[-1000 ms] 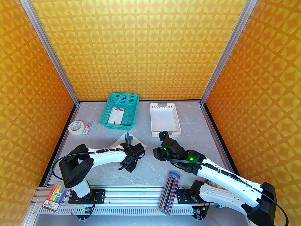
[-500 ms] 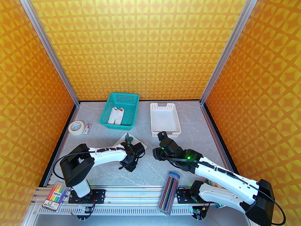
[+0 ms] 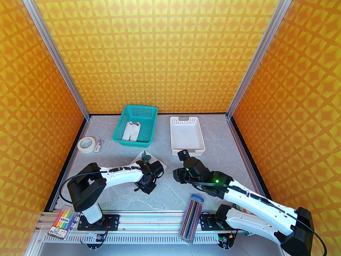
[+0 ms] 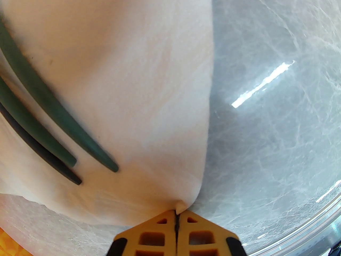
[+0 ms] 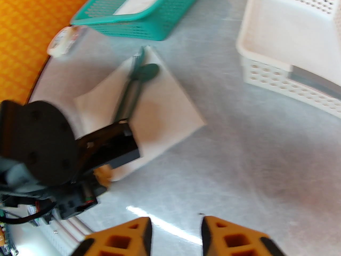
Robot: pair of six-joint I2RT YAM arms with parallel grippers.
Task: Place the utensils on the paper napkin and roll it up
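- the left gripper (image 4: 177,217) has its 2 yellow fingertips pressed together on a corner of the paper napkin (image 4: 133,89); a small tuft of white paper pokes out of the seam between them
- in the left wrist view the sheet fans out from that pinch toward 11 and 12 o'clock; its right edge climbs toward 12 o'clock, with bare grey table (image 4: 266,116) at 3 o'clock of it
- the utensils (image 4: 50,108) lie on the napkin as 3 dark green handles side by side; their blunt ends stop at about 10 o'clock of the fingertips, near them but not touching
- in the right wrist view the handles run up the sheet to its far corner at 12 o'clock; the round spoon bowl (image 5: 147,72) rests there, and the other 2 heads are too blurred to tell apart
- the right gripper (image 5: 175,231) has its fingertips apart with nothing between them; it hangs over bare table at 3 o'clock of the napkin, clear of the sheet
- in the top view, with 12 o'clock away from the arm bases, the napkin sits mid-table; the teal basket (image 3: 132,142) with white bundles is at 12 o'clock of it, the white basket (image 3: 187,151) at 2 o'clock, the tape roll (image 3: 86,143) at 10 o'clock, and the pencil case (image 3: 193,217) at 5 o'clock
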